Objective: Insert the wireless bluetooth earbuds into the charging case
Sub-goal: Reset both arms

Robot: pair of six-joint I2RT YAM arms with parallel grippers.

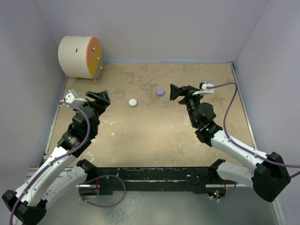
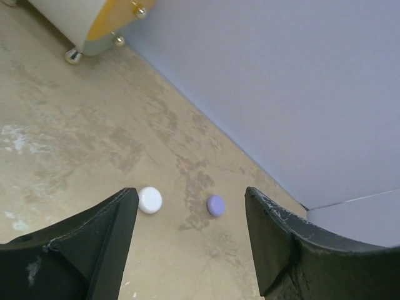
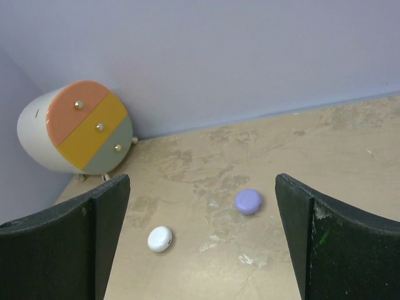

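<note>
Pale lilac walls (image 1: 154, 28) close in a mottled beige table (image 1: 154, 136) on three sides, seen from the top camera, with a drum-shaped drawer cabinet (image 1: 79, 57) lying on its side in the far left corner. Near the middle of the table sit two small round pebbles, well apart from both arms: the white case (image 1: 133, 102) and, to its right and a little farther back, the purple case (image 1: 161, 92). Both look closed, so whatever they hold is hidden. The left gripper (image 1: 99, 97) hangs above the table left of the white case, and the right gripper (image 1: 174, 92) just to the right of the purple case; both point toward the middle. From the left wrist, the left gripper (image 2: 190, 195) has its dark fingers (image 2: 115, 237) spread with nothing between them, and beyond them lie the white case (image 2: 150, 200) and purple case (image 2: 215, 205), with the cabinet (image 2: 94, 25) at the top left corner. From the right wrist, the right gripper (image 3: 201, 181) stands wide apart and empty, framing the white case (image 3: 160, 239), the purple case (image 3: 249, 201) and the cabinet (image 3: 78, 128), whose face shows three coloured drawers with small knobs.
</note>
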